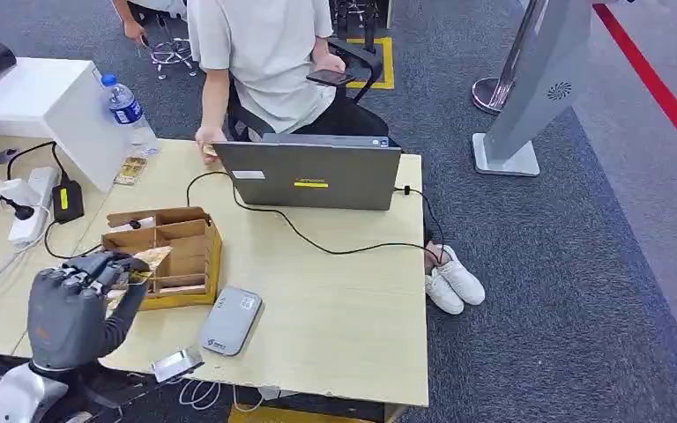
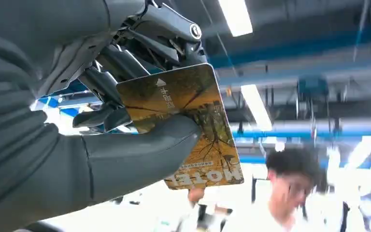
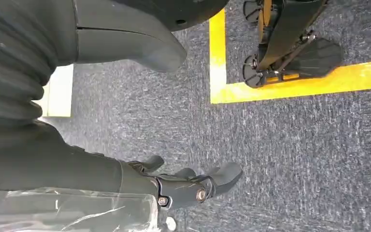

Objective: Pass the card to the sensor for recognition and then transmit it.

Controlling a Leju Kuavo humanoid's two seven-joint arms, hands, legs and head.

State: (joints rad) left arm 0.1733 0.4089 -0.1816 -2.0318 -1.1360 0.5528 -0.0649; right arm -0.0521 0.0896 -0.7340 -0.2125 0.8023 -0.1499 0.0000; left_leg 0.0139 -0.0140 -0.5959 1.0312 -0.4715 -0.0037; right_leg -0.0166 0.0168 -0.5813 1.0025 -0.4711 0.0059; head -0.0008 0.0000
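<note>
Left wrist view: the card (image 2: 183, 123) is pinched by the left hand (image 2: 125, 111); it should be carried toward the seated person at the table's far side.

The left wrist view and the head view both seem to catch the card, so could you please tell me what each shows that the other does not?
The left wrist view alone shows the card's printed face, an autumn-tree picture with lettering, pinched between the thick thumb and the darker fingers, with ceiling lights behind.

The head view alone shows the setting: the wooden table, the wooden card box, the grey sensor, a laptop and a water bottle.

Both show the left robot hand holding the card, and a person nearby.
</note>
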